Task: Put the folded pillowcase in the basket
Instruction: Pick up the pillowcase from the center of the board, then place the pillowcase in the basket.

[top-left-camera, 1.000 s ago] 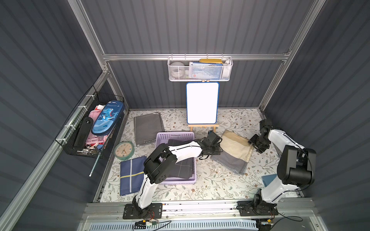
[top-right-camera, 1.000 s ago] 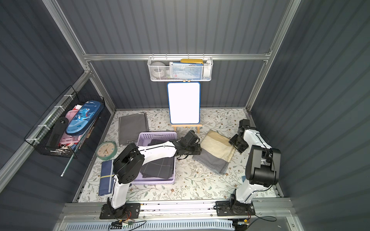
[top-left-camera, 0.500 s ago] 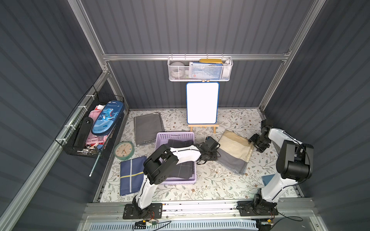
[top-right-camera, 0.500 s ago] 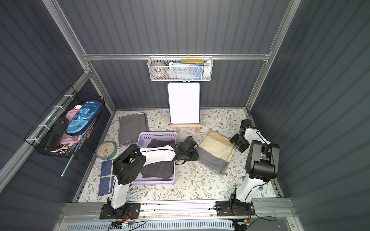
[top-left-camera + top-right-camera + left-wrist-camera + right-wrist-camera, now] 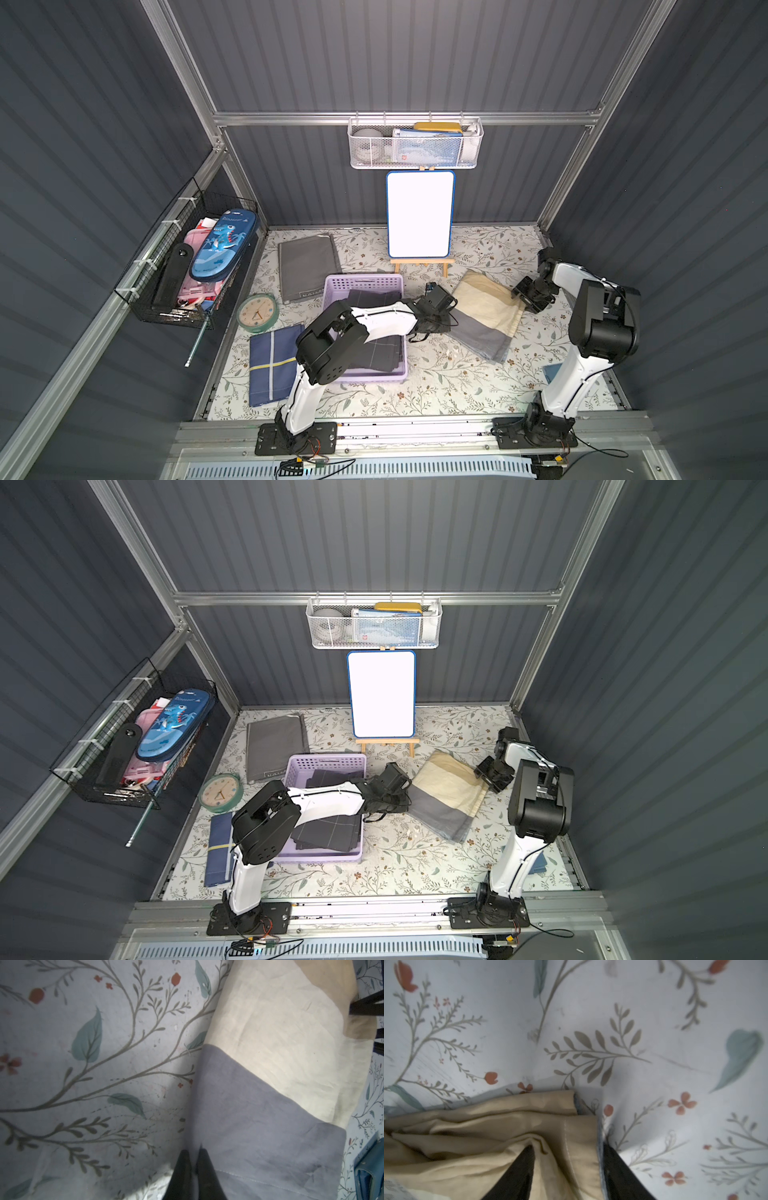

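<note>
The folded pillowcase (image 5: 486,316), tan, cream and grey, lies on the floral table right of the basket; it also shows in a top view as the pillowcase (image 5: 446,796). The lilac basket (image 5: 361,283) holds a dark checked cloth (image 5: 380,353). My left gripper (image 5: 449,321) is at the pillowcase's left edge. In the left wrist view this left gripper (image 5: 193,1153) is shut on the grey edge of the pillowcase (image 5: 270,1105). My right gripper (image 5: 518,297) is at the far right corner. In the right wrist view the right gripper (image 5: 569,1147) stands open astride the tan corner (image 5: 488,1126).
A whiteboard on an easel (image 5: 419,214) stands behind the pillowcase. A grey folded cloth (image 5: 307,266), a clock (image 5: 257,311) and a navy cloth (image 5: 272,370) lie to the left. A white mesh basket (image 5: 415,143) and a black wire basket (image 5: 187,266) hang on the walls.
The left gripper's jaws have closed on the pillowcase's grey edge. The right gripper's jaws have narrowed around the tan corner. Both arms shifted only slightly.
</note>
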Controlling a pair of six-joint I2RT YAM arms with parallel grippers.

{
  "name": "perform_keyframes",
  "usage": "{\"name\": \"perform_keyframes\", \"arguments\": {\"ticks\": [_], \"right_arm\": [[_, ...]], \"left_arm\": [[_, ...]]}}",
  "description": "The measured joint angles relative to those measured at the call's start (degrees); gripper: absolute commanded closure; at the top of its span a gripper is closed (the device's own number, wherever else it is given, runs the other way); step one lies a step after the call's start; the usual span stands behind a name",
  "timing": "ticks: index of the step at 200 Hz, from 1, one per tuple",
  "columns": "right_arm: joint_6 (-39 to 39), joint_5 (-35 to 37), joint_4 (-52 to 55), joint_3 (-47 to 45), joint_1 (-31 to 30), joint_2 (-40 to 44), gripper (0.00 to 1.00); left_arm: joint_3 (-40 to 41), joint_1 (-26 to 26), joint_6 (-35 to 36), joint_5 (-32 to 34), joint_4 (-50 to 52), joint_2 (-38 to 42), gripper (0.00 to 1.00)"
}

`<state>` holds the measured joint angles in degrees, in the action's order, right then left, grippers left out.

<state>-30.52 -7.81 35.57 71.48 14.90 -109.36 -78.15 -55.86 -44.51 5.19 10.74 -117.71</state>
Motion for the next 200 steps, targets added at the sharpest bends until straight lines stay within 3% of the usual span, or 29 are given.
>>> {"name": "perform_keyframes", "arguments": {"ticks": [16, 39, 102, 200], "right_arm": [[0.70, -0.55, -0.15, -0.04, 0.00, -0.20, 0.80], [0.04, -2.47, -0.74, -0.07, 0.00, -0.92, 1.00], [-1.64, -10.14, -7.69, -3.34, -0.42, 0.26, 1.00], [-4.61, -11.50, -7.63, -5.60, -10.01, 16.35, 1.00]], "left_arm": [[-0.04, 0.00, 0.17, 0.26, 0.04, 0.00, 0.95], [-0.44, 0.00, 0.39, 0.61, 0.35, 0.00, 1.00], [-4.90, 0.02, 1.51, 3.41, 4.50, 0.24, 1.00], [-12.13, 0.00, 1.14, 10.67, 14.36, 10.75, 1.00]]}}
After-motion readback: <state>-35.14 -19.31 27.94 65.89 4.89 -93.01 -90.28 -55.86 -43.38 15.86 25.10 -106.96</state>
